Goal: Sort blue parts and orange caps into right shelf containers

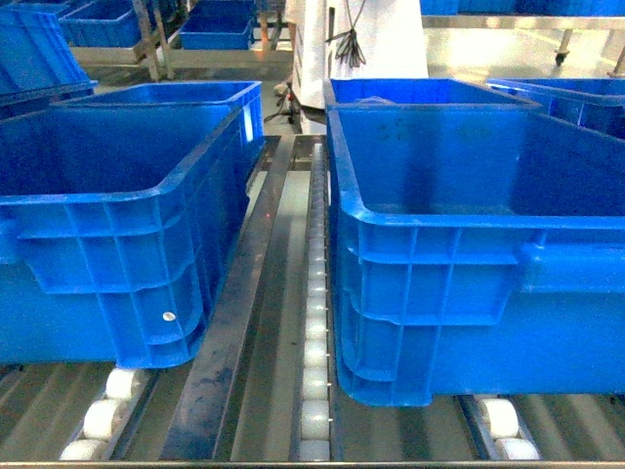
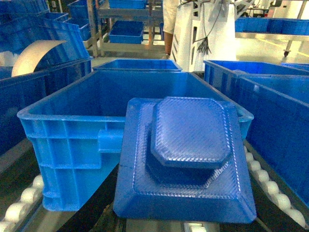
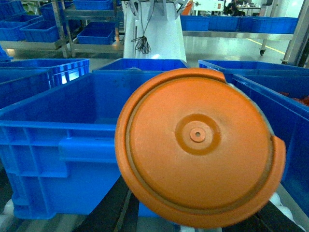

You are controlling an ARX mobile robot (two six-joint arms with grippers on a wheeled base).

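Before left crate [image 2: 72, 140]: blue part [image 2: 186, 159] | before right crate [image 3: 53, 145]: orange cap [image 3: 198, 145]

A round orange cap [image 3: 199, 147] is seen close to the lens, face-on, with a raised hub at its centre and a notch at its right edge. Behind it a deep blue crate [image 3: 63, 125] is set on rollers, flanked by further blue crates.

Head view: neither arm nor gripper in frame. Both wrist views: gripper fingers hidden behind held pieces, so jaw state unclear, probably clamped. 2 wrists roughly level, facing forward.
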